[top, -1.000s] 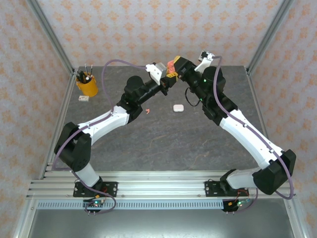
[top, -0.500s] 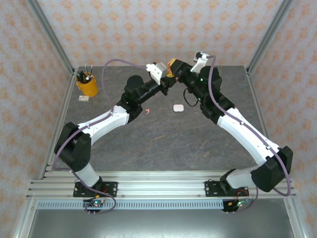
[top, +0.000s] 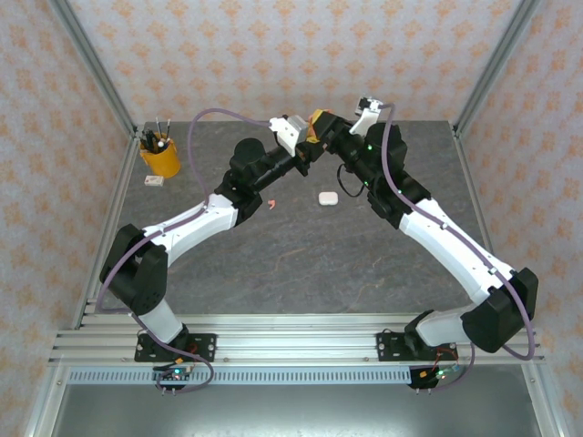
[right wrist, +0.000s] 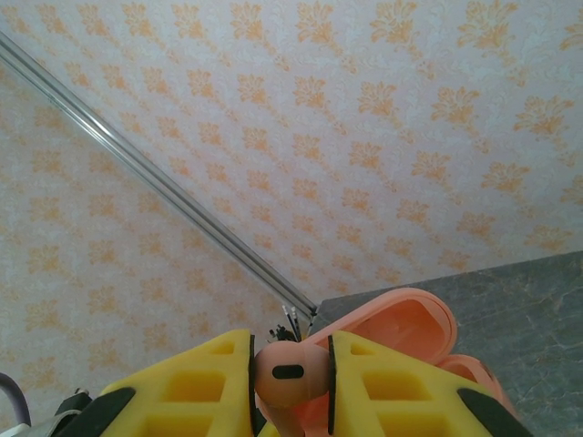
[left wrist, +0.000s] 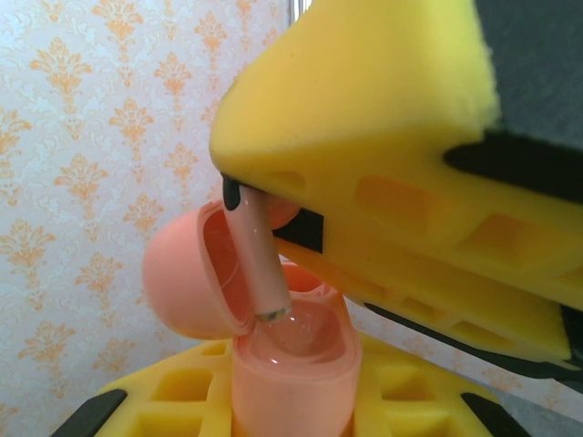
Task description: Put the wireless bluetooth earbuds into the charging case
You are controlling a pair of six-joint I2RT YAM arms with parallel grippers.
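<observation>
My left gripper [left wrist: 291, 405] is shut on the body of an open coral-pink charging case [left wrist: 293, 364], its lid [left wrist: 187, 273] swung back to the left. My right gripper [right wrist: 290, 387] is shut on a coral-pink earbud [right wrist: 290, 371], pinched by its head. The earbud's stem [left wrist: 258, 264] points down, its tip at the rim of the case's well. In the top view both grippers meet above the far middle of the table, left gripper [top: 308, 150] under right gripper [top: 319, 123]. A second coral-pink earbud [top: 271, 202] lies on the table. The white earbuds are out of view.
A closed white charging case [top: 328, 197] lies on the grey table [top: 301, 264] just right of the loose earbud. An orange cup of pens [top: 159, 157] and a small white block [top: 154, 181] stand at the far left. Metal frame posts flank the table.
The right gripper has moved left and down over the pink case, bringing the earbud's stem to the case opening. In the last half second little has moved.
</observation>
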